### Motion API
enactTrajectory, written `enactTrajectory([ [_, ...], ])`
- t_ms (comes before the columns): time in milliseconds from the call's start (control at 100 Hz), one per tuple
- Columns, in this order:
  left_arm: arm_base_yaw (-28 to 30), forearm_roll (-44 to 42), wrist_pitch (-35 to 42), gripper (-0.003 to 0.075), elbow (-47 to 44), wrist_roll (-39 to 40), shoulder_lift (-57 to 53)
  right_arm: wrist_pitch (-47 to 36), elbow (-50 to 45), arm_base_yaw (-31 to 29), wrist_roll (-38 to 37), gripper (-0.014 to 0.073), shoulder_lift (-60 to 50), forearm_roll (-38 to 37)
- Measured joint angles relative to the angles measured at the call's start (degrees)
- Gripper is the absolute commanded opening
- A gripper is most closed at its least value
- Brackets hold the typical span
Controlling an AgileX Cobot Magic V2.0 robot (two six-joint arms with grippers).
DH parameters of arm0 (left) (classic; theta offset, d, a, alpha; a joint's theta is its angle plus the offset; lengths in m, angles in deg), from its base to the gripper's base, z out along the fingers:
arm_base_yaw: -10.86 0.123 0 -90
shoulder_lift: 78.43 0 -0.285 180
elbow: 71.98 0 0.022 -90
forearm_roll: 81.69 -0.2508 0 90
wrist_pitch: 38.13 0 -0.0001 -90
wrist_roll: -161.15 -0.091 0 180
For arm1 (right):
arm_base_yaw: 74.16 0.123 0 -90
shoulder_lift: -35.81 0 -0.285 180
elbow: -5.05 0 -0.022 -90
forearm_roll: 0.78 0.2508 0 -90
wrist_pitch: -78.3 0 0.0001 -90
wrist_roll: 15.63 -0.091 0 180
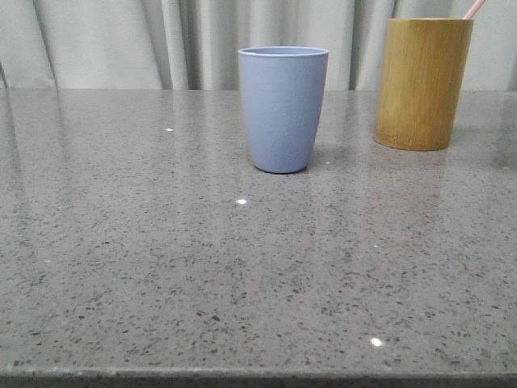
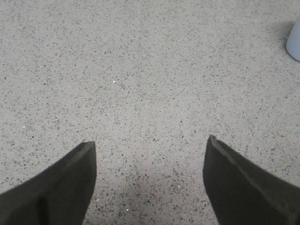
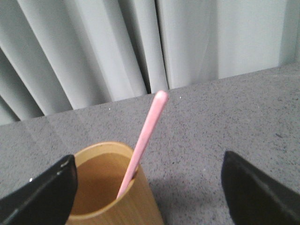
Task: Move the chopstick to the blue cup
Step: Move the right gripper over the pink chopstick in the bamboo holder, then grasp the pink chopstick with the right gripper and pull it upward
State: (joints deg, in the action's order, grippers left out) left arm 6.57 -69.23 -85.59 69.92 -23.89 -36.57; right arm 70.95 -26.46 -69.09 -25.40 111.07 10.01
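One chopstick (image 3: pixel 143 140), one blue cup (image 1: pixel 282 107), one bamboo holder (image 1: pixel 422 82), all on one speckled grey bench (image 1: pixel 202 267), with pale curtains (image 1: pixel 121 40) hanging behind.

Pale pink chopstick standing in the bamboo holder (image 3: pixel 105 187), lower end down inside, leaning against the rim nearest the right gripper's (image 3: pixel 147 197) midline. Long axis steeply tilted, not upright: rounded upper tip raised well above the rim and slanting away from the holder's centre, toward the curtains (image 3: pixel 93 51). In the front view, just a short pink tip (image 1: pixel 473 9) poking above the holder's rim, angled up and to the right.

Right gripper spread wide, holding nothing, hanging above the holder; one dark finger over the holder's far rim, the other well off to the opposite side over bare bench (image 3: pixel 225 117). Chopstick rising in the gap between the two, touching neither.

Left gripper (image 2: pixel 150 183) likewise spread wide and empty, dark fingers (image 2: pixel 61 187) over bare bench (image 2: pixel 140 70). A sliver of the blue cup (image 2: pixel 295 42) off to that gripper's side and ahead, well apart from it.

Blue cup upright, mouth up, standing apart from the holder.
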Motion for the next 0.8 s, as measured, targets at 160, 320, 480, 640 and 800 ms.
enactTrajectory([
  [160,0.0,0.0,0.0,0.0474,0.0,0.0,0.0,-5.6,0.0,0.0,-2.3,0.0622,2.7,0.7],
  [320,0.0,0.0,-0.1,0.0474,0.0,0.0,0.0,-11.6,0.0,0.0,-3.9,0.0622,5.6,0.8],
  [480,0.0,0.1,-0.1,0.0474,0.0,0.0,0.0,-15.5,0.0,0.8,-5.4,0.0622,8.5,1.0],
  [640,0.0,0.1,-0.1,0.0474,0.0,0.0,0.0,-17.0,0.0,1.2,-6.7,0.0622,10.7,1.0],
  [800,0.0,0.1,-0.1,0.0474,0.0,0.0,0.0,-18.4,0.0,1.2,-7.0,0.0594,11.3,1.1],
])
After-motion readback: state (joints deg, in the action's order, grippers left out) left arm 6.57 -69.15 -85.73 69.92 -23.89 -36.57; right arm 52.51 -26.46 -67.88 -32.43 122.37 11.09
